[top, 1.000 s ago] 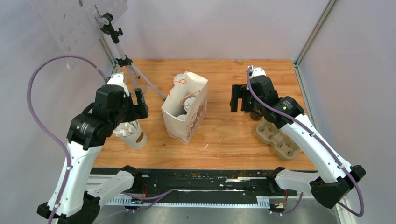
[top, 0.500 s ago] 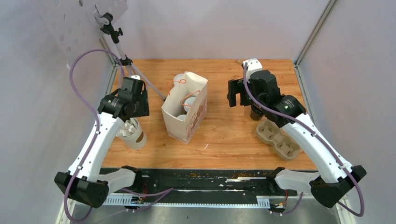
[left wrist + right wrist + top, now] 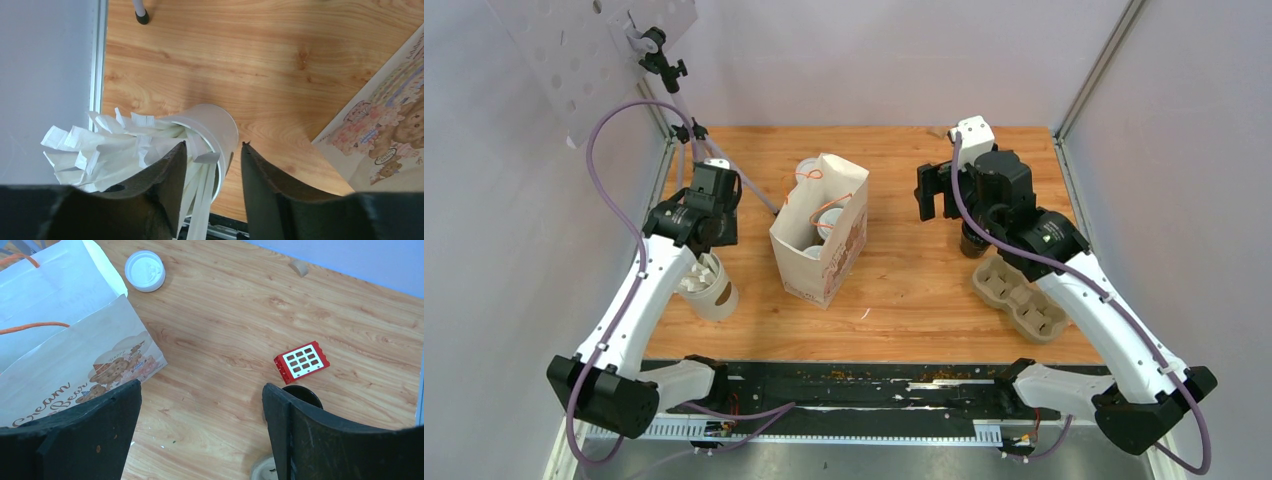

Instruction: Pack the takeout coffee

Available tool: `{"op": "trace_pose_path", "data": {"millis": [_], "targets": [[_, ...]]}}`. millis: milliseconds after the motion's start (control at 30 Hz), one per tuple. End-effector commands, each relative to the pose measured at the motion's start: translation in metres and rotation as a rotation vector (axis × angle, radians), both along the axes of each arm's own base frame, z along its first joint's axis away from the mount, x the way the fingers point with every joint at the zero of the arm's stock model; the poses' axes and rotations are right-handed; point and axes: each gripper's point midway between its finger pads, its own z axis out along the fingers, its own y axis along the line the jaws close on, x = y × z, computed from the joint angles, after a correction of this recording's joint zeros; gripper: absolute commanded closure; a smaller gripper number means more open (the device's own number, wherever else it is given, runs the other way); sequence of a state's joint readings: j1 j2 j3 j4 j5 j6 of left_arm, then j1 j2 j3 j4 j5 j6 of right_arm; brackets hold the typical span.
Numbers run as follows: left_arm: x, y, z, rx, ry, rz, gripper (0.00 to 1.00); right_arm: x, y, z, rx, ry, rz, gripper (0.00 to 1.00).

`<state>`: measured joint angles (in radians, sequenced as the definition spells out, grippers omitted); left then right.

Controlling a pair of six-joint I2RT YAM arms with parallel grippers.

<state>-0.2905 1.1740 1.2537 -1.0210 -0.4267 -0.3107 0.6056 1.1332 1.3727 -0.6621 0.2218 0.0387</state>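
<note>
Paper bag (image 3: 809, 258) — lidded cup (image 3: 829, 221) half-hidden inside.

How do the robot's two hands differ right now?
The left hand holds its black fingers close together; the right hand holds them wide apart. Between the left hand's fingers lies the rim of a pale paper cup stuffed with white paper strips; between the right hand's, bare wooden table. The left points slantingly down, the right nearer level.

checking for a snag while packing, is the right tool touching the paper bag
Apart. The top view shows bare table between the right tool and the paper bag.
</note>
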Motion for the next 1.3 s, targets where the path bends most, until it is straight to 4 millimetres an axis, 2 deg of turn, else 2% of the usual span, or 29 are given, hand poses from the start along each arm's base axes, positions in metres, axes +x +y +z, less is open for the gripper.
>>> {"op": "trace_pose_path", "data": {"millis": [0, 200, 333, 500, 700, 833, 967, 1167, 1267], "targets": [[0.010, 0.003, 0.004, 0.019, -0.036, -0.007, 0.54, 0.009, 0.006, 0.021, 0.032, -0.085, 0.007, 0.10], [0.006, 0.004, 0.015, 0.022, -0.051, -0.016, 0.89, 0.011, 0.010, 0.024, 0.051, -0.081, 0.017, 0.10], [0.007, 0.003, 0.034, 0.010, -0.073, -0.022, 1.00, 0.009, 0.010, 0.022, 0.044, -0.078, 0.021, 0.10], [0.006, -0.003, 0.076, -0.030, -0.120, -0.046, 1.00, 0.010, 0.009, 0.020, 0.034, -0.077, 0.018, 0.10], [-0.005, -0.010, 0.149, -0.136, -0.282, -0.062, 1.00, 0.015, 0.014, 0.021, 0.037, -0.077, 0.027, 0.10], [-0.009, -0.026, 0.188, -0.278, -0.436, -0.093, 1.00, 0.017, 0.017, 0.020, 0.042, -0.072, 0.029, 0.10], [-0.013, -0.039, 0.207, -0.363, -0.487, -0.130, 1.00, 0.019, 0.020, 0.019, 0.048, -0.064, 0.031, 0.10], [-0.020, -0.040, 0.246, -0.394, -0.588, -0.158, 1.00, 0.022, 0.021, 0.022, 0.049, -0.064, 0.026, 0.10], [-0.026, -0.037, 0.257, -0.400, -0.617, -0.149, 1.00, 0.023, 0.022, 0.022, 0.050, -0.061, 0.025, 0.10]]}}
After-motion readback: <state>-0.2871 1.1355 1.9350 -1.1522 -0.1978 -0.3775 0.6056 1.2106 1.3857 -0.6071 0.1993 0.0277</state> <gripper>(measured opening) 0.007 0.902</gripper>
